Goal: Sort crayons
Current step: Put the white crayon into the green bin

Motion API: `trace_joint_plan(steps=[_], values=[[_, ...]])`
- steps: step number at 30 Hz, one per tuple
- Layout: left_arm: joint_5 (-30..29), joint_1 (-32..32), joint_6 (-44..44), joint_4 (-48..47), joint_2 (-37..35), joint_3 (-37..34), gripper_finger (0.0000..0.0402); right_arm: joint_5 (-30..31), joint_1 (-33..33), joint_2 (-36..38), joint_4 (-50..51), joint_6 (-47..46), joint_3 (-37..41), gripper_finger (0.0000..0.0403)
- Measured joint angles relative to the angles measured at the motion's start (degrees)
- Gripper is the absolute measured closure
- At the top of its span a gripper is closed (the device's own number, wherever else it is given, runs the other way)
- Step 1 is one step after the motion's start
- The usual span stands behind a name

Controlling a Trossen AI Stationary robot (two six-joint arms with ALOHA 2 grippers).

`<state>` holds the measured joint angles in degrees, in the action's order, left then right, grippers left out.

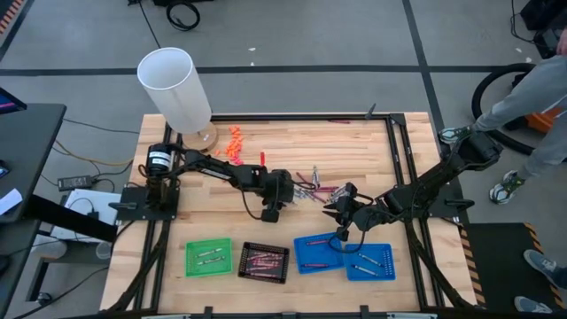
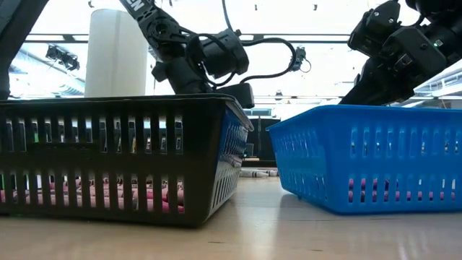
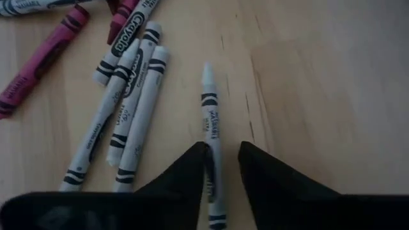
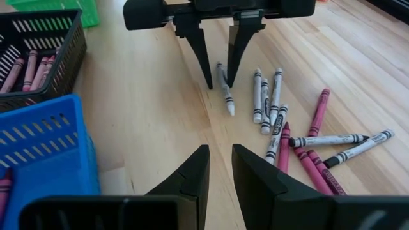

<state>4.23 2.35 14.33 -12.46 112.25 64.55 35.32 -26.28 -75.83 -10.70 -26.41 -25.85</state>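
Note:
Loose crayons (image 1: pixel 310 182) in maroon, pinkish and silver-grey lie on the wooden table between my grippers; they also show in the right wrist view (image 4: pixel 300 134). One silver-grey crayon (image 3: pixel 209 115) lies apart from them, flat on the table. My left gripper (image 3: pixel 222 169) is open and low over it, one finger on each side; the right wrist view shows it from in front (image 4: pixel 219 80). My right gripper (image 4: pixel 220 169) is open and empty, above the table by the blue tray (image 4: pixel 38 153), facing the left gripper. My left gripper's fingers (image 3: pixel 192 172) point down and stand across the silver-grey crayon around its middle. One finger lies right beside the crayon; I cannot tell whether it touches. The crayon lies flat on the table.
Along the near edge stand a green tray (image 1: pixel 208 257), a black tray (image 1: pixel 264 261) holding pinkish crayons, and two blue trays (image 1: pixel 344 257). A tall white cylinder (image 1: pixel 177 89) and orange pieces (image 1: pixel 235 142) are at the far left. A person (image 1: pixel 540 89) stands beyond the right edge.

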Motion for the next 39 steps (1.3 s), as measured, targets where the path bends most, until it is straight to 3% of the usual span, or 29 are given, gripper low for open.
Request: trace_joint_plan(steps=[8, 15, 25, 39], values=[[-0.09, -0.45, -1.95, -0.58, -0.11, -0.09, 0.0389, -0.01, -0.02, 0.0, 0.02, -0.22, 0.0, 0.0325], [-3.0, -3.02, -3.08, -4.32, -3.43, -0.69, 0.0386, -0.38, -0.42, 0.0, 0.02, -0.4, 0.0, 0.0325], [-5.01, -8.6, -10.97, -11.62, -14.2, -0.59, 0.0386, -0.36, -0.72, 0.0, -0.39, -0.42, -0.02, 0.0325], [3.6, -19.62, -38.48, -29.81, -25.47, -0.37, 0.0386, -0.31, -0.74, -0.01, -0.71, -0.44, -0.02, 0.0325]])
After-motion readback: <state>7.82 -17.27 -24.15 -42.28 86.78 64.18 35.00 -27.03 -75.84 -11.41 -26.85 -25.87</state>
